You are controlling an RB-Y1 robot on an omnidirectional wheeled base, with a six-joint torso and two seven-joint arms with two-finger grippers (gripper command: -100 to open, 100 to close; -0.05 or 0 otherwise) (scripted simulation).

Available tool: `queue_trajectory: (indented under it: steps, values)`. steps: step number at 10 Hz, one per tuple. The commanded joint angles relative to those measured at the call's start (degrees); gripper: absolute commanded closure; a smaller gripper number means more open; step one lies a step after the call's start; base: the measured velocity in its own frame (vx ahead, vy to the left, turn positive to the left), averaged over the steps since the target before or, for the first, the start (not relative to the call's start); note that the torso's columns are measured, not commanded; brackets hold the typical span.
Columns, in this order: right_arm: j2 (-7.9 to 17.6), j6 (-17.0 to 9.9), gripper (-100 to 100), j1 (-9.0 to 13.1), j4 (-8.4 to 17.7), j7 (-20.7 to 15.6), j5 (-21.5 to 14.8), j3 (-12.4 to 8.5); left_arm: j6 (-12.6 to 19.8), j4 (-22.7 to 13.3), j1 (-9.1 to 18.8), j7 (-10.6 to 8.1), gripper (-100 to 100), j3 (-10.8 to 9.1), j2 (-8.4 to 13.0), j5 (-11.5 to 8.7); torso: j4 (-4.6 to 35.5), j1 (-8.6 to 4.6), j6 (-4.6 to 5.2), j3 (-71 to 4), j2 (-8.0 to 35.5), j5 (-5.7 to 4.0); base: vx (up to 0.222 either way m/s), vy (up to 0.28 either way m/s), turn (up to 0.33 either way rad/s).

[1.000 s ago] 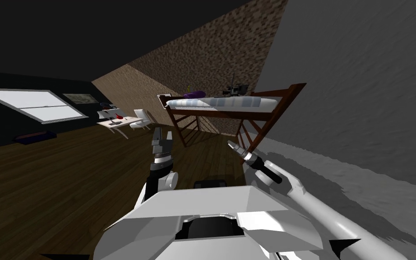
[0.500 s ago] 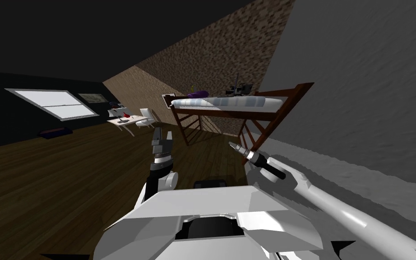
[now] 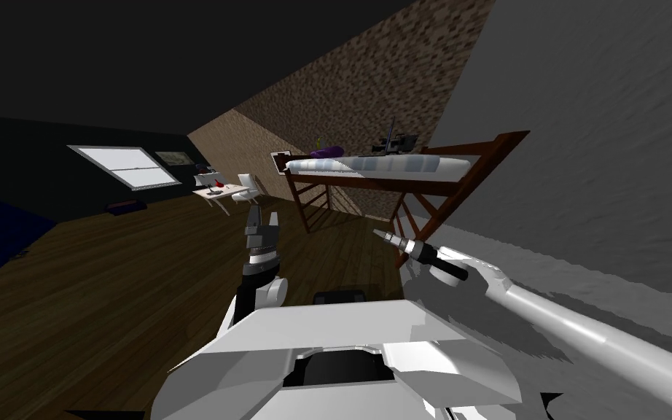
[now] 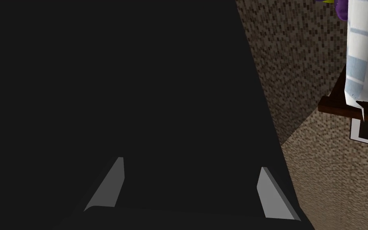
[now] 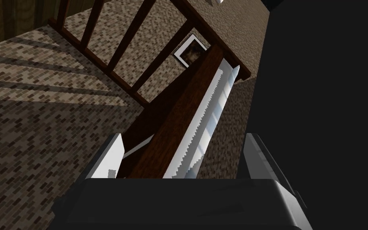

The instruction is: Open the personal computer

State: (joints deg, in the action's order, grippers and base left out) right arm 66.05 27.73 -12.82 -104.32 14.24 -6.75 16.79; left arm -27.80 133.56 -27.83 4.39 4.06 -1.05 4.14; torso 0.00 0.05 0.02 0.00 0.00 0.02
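Nearest, just past the chest on the left: left gripper (image 3: pixel 262 218) pointing up and away over the wooden floor (image 3: pixel 130 277), fingers spread wide, clasping nothing, touching nothing. To the right, a little farther: right gripper (image 3: pixel 380 234) on its outstretched arm, aimed toward the bed frame (image 3: pixel 403 184). Fingers likewise spread apart and empty, with the frame's dark rail and the striped mattress (image 3: pixel 371 165) seen between them but well beyond.

Farther on, atop the raised mattress toward its right end: personal computer (image 3: pixel 398 141), a small dark shape with a thin part sticking up. Too small to tell lid from base, so facing and long axis cannot be told. Left of it on the same mattress, a purple thing (image 3: pixel 326 152), shape unclear.

Far left, beyond the bed: white desk (image 3: pixel 219 193) bearing small things too tiny to name, a white chair (image 3: pixel 248 187) beside it, and a bright window (image 3: pixel 124 165).
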Motion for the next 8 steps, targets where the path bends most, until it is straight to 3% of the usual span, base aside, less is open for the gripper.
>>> queue_trajectory:
  steps: [1, 4, 5, 8]
  values:
    - [4.76, 0.26, -100, 2.22, 3.05, 0.69, 0.06, 0.99, 0.0, 0.0, -0.01, 0.0, 0, 0.0, 0.0, 0.0, -0.01, -0.13, 0.01, -0.04, -0.07, -0.03, -0.027, 0.038, 0.21]
    - [9.32, 0.26, -100, 2.22, 3.05, 0.69, 0.06, 0.99, 0.0, 0.0, -0.01, 0.0, 0, -0.01, 0.0, 0.0, 0.0, -0.08, 0.02, 0.0, 0.01, -0.03, -0.019, 0.025, 0.02]
    - [11.45, 0.57, -100, 4.25, 5.77, 1.24, 0.17, 1.83, 0.0, 0.0, -0.01, 0.0, 0, -0.01, 0.01, 0.0, -0.01, -0.11, -0.01, -0.02, -0.03, -0.04, -0.024, 0.048, 0.214]
    - [15.43, 0.57, -100, 4.25, 5.92, 1.24, 0.17, 1.83, 0.0, 0.0, -0.01, 0.0, 0, -0.01, 0.0, 0.0, 0.0, -0.08, 0.01, 0.0, 0.0, -0.02, -0.011, 0.022, 0.027]
